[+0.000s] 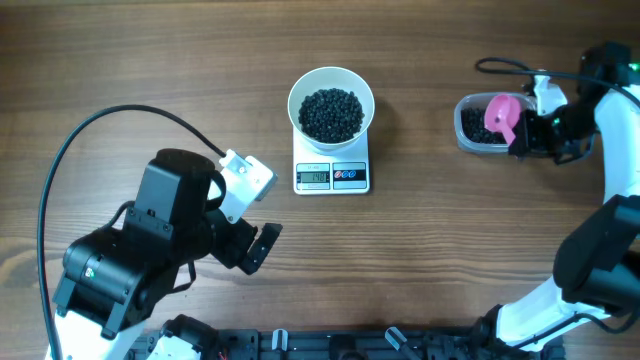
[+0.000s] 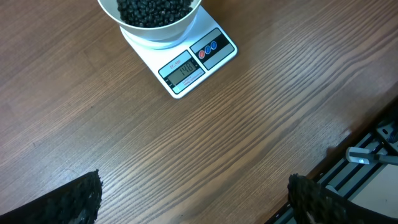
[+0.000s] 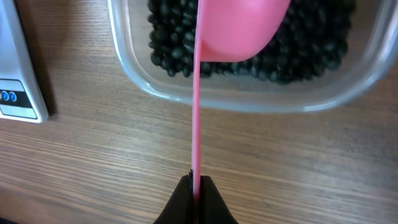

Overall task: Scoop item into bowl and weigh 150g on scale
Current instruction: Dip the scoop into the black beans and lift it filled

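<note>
**Scoop (image 3: pixel 242 31) clamped over the tub, full bowl on the scale**

My right gripper (image 3: pixel 196 183) is clenched on the tail end of the scoop's thin pink handle, the jaws pressed together with only that strip between them. The handle runs straight away from my fingertips to the pink scoop head, which hangs over the clear plastic tub (image 3: pixel 249 99). Black beads (image 3: pixel 168 43) cover the tub's floor under and around the scoop head; I cannot tell whether the head touches them. The tub stands on the wooden worktop (image 2: pixel 249 124) at my right side, well apart from the scale (image 1: pixel 332 175), whose corner just shows at the left edge of my right wrist view.

My left gripper (image 2: pixel 196 199) is released, its two dark fingers spread wide at the bottom corners of the left wrist view with nothing between them but bare wood. It hovers near the front edge of the worktop, pointing towards the scale.

The white bowl (image 2: pixel 161 34) sits on the scale's platform, filled with a dark heap of the same beads (image 1: pixel 331 113). The grey display and three round buttons face the front; the digits are lit but too small for me to read with certainty.
</note>
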{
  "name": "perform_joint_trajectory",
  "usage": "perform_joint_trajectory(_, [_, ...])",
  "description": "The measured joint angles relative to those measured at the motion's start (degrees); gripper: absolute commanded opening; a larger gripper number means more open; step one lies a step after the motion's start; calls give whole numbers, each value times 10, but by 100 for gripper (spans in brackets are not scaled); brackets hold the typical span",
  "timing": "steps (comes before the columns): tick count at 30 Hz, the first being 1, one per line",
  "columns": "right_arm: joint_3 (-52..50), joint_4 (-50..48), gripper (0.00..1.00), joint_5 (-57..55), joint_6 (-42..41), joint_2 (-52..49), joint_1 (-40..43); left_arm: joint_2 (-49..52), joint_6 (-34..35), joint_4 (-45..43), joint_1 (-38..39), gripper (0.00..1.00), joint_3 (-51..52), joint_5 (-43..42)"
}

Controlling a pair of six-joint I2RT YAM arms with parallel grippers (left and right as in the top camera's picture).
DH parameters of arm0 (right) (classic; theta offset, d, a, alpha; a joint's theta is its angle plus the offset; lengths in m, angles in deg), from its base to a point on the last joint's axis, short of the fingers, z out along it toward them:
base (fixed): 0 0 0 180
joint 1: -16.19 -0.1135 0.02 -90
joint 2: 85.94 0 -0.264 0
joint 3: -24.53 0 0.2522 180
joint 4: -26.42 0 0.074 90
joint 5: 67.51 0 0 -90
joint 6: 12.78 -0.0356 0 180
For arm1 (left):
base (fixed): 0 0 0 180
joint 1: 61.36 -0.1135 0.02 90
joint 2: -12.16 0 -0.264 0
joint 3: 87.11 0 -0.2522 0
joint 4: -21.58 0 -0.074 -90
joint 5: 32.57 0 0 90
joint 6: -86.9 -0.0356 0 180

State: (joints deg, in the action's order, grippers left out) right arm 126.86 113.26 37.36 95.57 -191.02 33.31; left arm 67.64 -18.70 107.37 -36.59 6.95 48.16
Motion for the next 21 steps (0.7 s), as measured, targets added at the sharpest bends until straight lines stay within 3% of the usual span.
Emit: perform_joint_trajectory(21, [-4,-9,4,-131,0,-16,-122,0,0,0,0,100,0,0])
